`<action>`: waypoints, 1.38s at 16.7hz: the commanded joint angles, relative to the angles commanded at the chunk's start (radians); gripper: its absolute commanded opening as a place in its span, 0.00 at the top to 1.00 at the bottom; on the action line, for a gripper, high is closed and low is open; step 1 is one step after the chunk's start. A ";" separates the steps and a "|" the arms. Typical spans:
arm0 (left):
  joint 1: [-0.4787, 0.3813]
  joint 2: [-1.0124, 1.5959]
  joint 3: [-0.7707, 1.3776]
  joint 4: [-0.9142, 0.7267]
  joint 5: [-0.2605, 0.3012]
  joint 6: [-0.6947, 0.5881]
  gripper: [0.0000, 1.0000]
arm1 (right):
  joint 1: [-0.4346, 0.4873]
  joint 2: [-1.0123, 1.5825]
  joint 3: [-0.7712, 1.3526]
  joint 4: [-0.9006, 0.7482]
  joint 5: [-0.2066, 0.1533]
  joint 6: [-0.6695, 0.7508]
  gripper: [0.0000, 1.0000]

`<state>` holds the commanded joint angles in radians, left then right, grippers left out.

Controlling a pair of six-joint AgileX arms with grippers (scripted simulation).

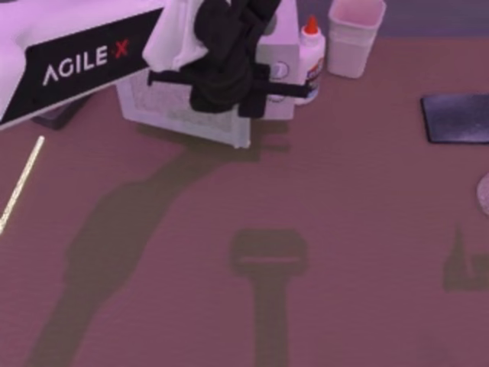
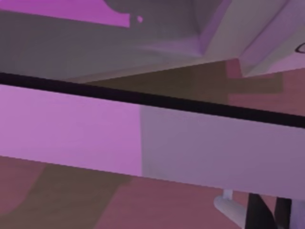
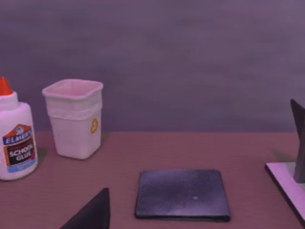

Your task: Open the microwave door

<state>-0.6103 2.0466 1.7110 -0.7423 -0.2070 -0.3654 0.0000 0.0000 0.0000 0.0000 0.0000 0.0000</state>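
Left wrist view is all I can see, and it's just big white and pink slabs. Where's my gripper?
Observer: In the top view the left gripper hangs over the front of the microwave, above the microwave door.
Operator: Is anything next to the microwave?
Observer: Yes, a glue bottle with an orange cap stands by its right side.
Operator: And past that?
Observer: A pale cup stands right of the bottle. The right gripper is parked out of the top view, its camera facing that cup.
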 joint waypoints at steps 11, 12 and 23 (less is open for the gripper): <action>-0.005 -0.007 -0.011 0.008 0.010 0.006 1.00 | 0.000 0.000 0.000 0.000 0.000 0.000 0.00; -0.002 -0.018 -0.026 0.016 0.016 0.019 1.00 | 0.000 0.000 0.000 0.000 0.000 0.000 0.00; 0.019 -0.090 -0.133 0.062 0.060 0.113 1.00 | 0.000 0.000 0.000 0.000 0.000 0.000 0.00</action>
<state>-0.5914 1.9562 1.5783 -0.6803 -0.1469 -0.2528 0.0000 0.0000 0.0000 0.0000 0.0000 0.0000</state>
